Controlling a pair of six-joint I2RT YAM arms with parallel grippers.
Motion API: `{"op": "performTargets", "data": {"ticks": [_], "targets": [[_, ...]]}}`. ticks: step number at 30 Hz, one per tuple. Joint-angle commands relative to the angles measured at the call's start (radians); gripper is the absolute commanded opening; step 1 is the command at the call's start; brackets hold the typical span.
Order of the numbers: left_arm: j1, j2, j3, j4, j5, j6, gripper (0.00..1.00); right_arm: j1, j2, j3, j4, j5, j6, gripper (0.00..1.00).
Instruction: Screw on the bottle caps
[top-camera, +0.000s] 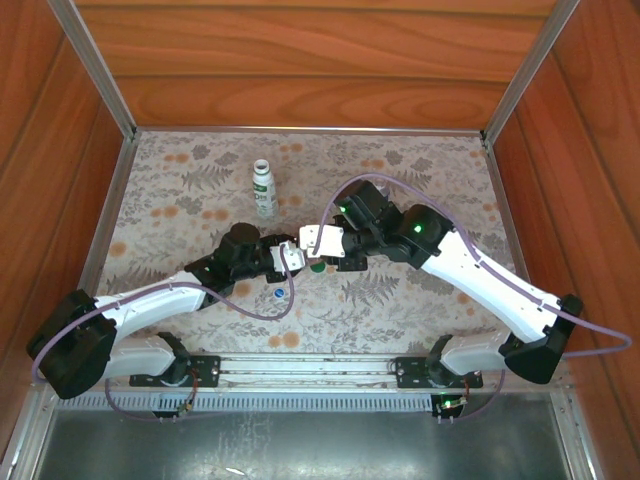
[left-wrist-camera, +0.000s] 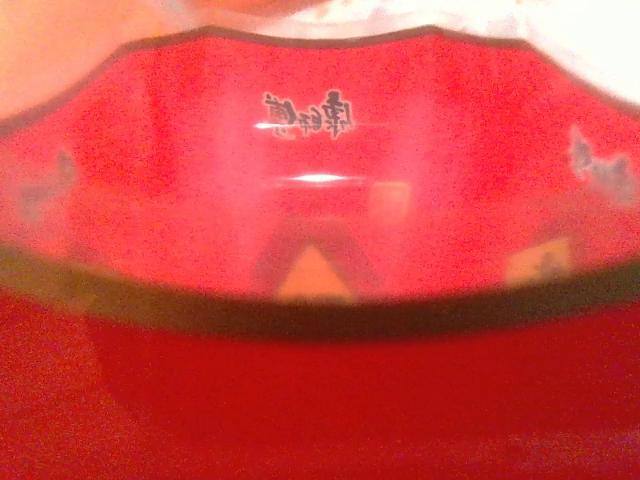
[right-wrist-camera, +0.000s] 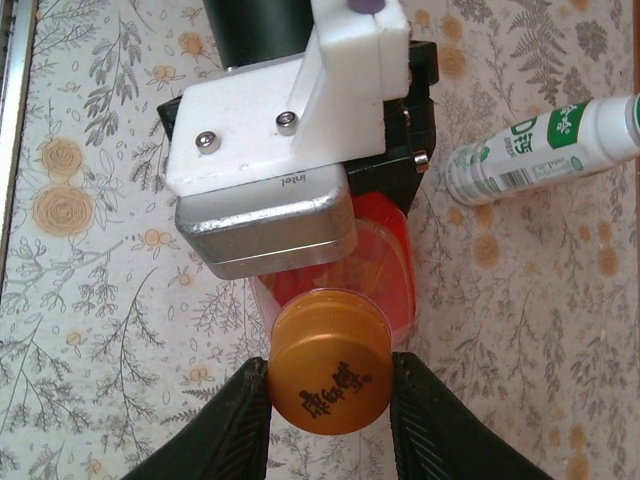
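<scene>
Right claw (right-wrist-camera: 330, 400) pinches the orange cap (right-wrist-camera: 330, 368) sitting on the red bottle (right-wrist-camera: 395, 270); left claw (top-camera: 291, 258), just beyond it, grips that bottle.

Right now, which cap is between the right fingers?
The orange cap, on the red bottle; the green cap and the blue cap lie loose on the table.

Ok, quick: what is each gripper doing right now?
Left gripper: closed, holding the red bottle.
Right gripper: closed on the orange cap at that bottle's neck.
</scene>
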Motion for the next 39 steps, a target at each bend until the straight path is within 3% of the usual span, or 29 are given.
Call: {"op": "performTargets", "data": {"ticks": [1, 4, 6, 8, 9, 15, 19, 23, 30, 36, 39], "targets": [[-0.009, -0.008, 0.037, -0.007, -0.038, 0.001, 0.53, 0.005, -0.013, -0.029, 0.046, -0.024, 0.137, 0.34], [-0.008, 0.006, 0.06, -0.008, -0.066, 0.014, 0.53, 0.005, -0.023, -0.051, 0.131, 0.02, 0.336, 0.31], [-0.008, 0.02, 0.077, -0.008, -0.099, 0.029, 0.53, 0.002, -0.025, -0.062, 0.191, 0.07, 0.493, 0.35], [-0.009, 0.036, 0.092, -0.008, -0.14, 0.044, 0.53, -0.012, -0.026, -0.079, 0.258, 0.094, 0.68, 0.31], [-0.009, 0.044, 0.101, -0.008, -0.163, 0.055, 0.53, -0.015, -0.032, -0.095, 0.302, 0.091, 0.784, 0.24], [-0.008, 0.066, 0.121, -0.01, -0.232, 0.125, 0.53, -0.056, -0.059, -0.203, 0.452, 0.012, 1.315, 0.18], [-0.007, 0.061, 0.118, -0.013, -0.223, 0.128, 0.53, -0.086, -0.063, -0.239, 0.465, -0.027, 1.443, 0.24], [-0.008, 0.053, 0.103, -0.013, -0.212, 0.119, 0.53, -0.1, -0.094, -0.24, 0.444, -0.002, 1.349, 0.36], [-0.007, 0.004, 0.054, -0.023, -0.182, 0.117, 0.53, -0.101, -0.236, -0.308, 0.423, 0.029, 0.637, 0.65], [-0.008, -0.01, 0.026, -0.033, -0.213, 0.178, 0.53, -0.097, -0.235, -0.235, 0.197, -0.147, 0.119, 0.75], [-0.007, -0.017, 0.02, -0.033, -0.228, 0.203, 0.53, -0.08, -0.216, -0.23, 0.227, -0.045, -0.058, 0.78]]}}
